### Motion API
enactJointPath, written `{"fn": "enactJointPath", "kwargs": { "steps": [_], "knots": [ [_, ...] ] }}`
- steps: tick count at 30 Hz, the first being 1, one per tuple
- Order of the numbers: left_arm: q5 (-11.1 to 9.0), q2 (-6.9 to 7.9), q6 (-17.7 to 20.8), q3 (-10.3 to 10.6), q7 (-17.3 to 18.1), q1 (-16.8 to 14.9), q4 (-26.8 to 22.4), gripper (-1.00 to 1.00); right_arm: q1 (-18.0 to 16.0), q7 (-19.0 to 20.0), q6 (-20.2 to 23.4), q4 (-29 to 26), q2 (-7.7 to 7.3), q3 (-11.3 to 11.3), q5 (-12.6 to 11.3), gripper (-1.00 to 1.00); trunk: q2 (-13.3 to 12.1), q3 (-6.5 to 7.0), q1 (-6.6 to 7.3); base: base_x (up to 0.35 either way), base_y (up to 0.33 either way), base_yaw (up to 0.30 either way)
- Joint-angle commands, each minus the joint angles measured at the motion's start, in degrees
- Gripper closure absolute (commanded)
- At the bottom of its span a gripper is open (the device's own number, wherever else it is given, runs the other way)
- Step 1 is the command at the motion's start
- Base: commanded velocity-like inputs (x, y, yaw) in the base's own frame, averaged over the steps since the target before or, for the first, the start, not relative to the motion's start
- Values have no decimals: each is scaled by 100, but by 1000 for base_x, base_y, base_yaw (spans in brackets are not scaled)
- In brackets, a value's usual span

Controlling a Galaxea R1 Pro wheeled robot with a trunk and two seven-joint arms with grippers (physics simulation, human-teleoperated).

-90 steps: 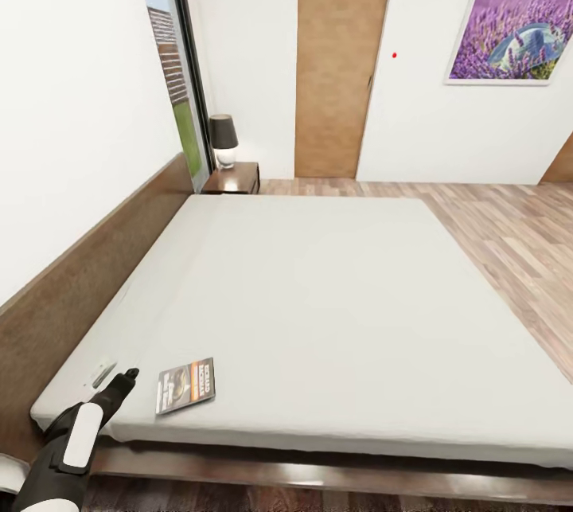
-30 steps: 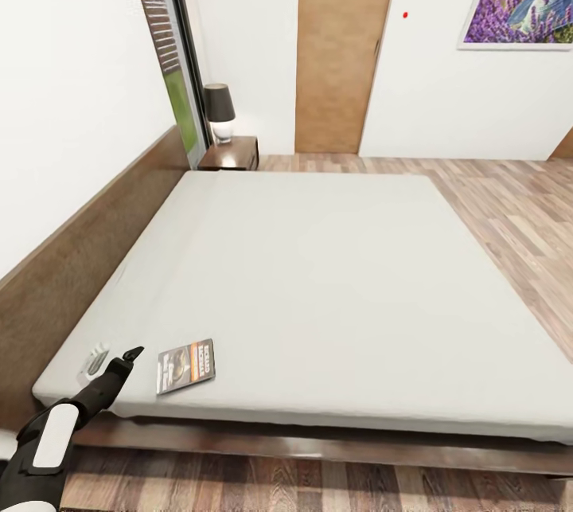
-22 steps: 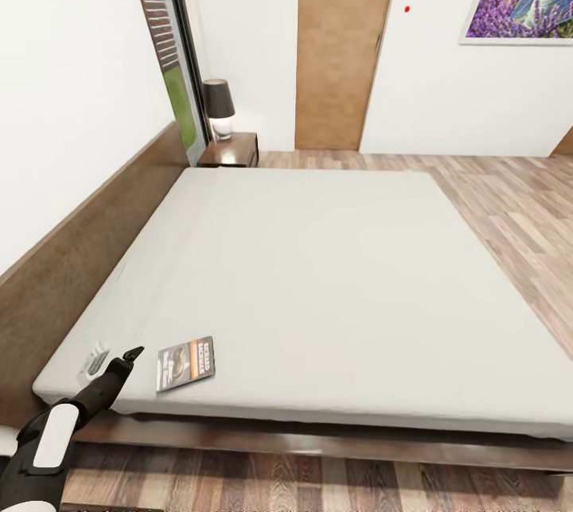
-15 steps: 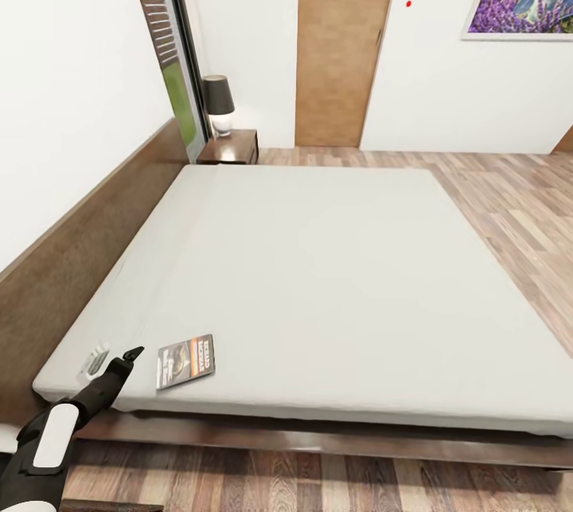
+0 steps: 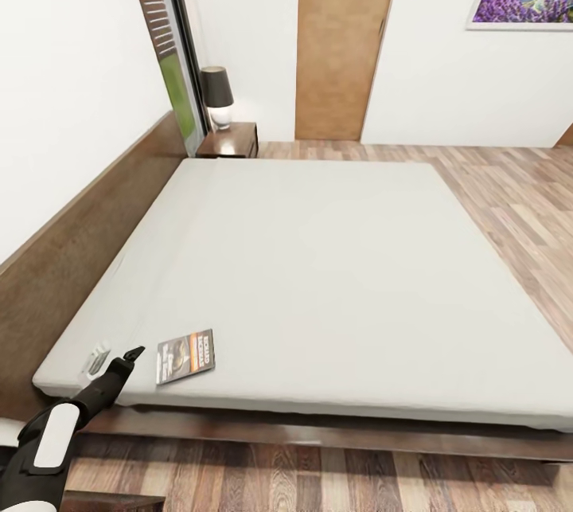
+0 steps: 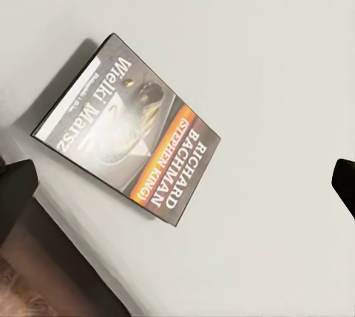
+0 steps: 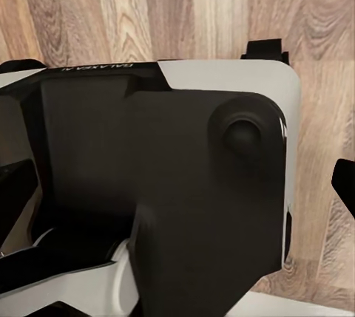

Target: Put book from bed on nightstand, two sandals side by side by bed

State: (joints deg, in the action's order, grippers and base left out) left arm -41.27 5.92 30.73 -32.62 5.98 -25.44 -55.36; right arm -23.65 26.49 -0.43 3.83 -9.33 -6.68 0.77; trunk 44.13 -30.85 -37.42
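— Book (image 5: 185, 355) placement: has it shifted since three seconds ago?
— No. It lies flat on the bed (image 5: 334, 273), at the near corner by the headboard (image 5: 87, 257). The camera has tipped down, so the door (image 5: 342, 34) and nightstand (image 5: 231, 142) sit higher in the picture.
— And the left arm?
— It reaches forward and up from the lower corner; the left gripper (image 5: 127, 359) hovers just beside the book, apart from it. The wrist picture shows its fingertips (image 6: 15, 184) spread wide with the book (image 6: 129, 128) between them.
— The right gripper?
— Its fingertips (image 7: 344, 184) show at the picture's edges, spread apart, above the robot's body (image 7: 163, 199) and the plank floor (image 7: 111, 7).
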Motion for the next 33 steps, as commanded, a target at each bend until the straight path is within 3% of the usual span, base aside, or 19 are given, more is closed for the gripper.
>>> {"fn": "enactJointPath", "kwargs": {
  "steps": [1, 8, 11, 16, 20, 25, 33],
  "knots": [
    [-13, -3, 43, -18, 17, -5, -3, -100, -8, 29, 0, 16, -8, -51, 2, -100, 5, -15, -1, 0, 0, 0],
    [-13, -3, 54, -9, 13, -5, -1, -100, -12, 426, 32, -26, -25, -69, -13, -100, 5, -78, -1, 0, 0, 0],
    [-13, -2, 55, 3, 10, -5, -1, -100, -19, 857, 51, -267, -37, -70, -15, -100, 5, -106, -1, 0, 0, 0],
    [-13, -9, 61, 16, 9, -5, -1, -100, -24, 2177, 549, -970, -36, -65, 19, -100, 5, -151, -1, 0, 0, 0],
    [-13, -11, 63, 18, 8, -5, -1, -100, -25, 2901, 1038, -1376, -33, -63, 31, -100, 5, -186, -1, 0, 0, 0],
    [-13, -18, 71, 70, 8, -5, -1, -100, -23, 3206, 1270, -1689, -47, -73, 18, -100, 5, -228, -1, 0, 0, 2],
    [-13, -20, 73, 204, 8, -5, -1, -100, -22, 3223, 1292, -1686, -170, -80, 2, -100, 5, -272, -1, 0, 0, 14]
  ]
}}
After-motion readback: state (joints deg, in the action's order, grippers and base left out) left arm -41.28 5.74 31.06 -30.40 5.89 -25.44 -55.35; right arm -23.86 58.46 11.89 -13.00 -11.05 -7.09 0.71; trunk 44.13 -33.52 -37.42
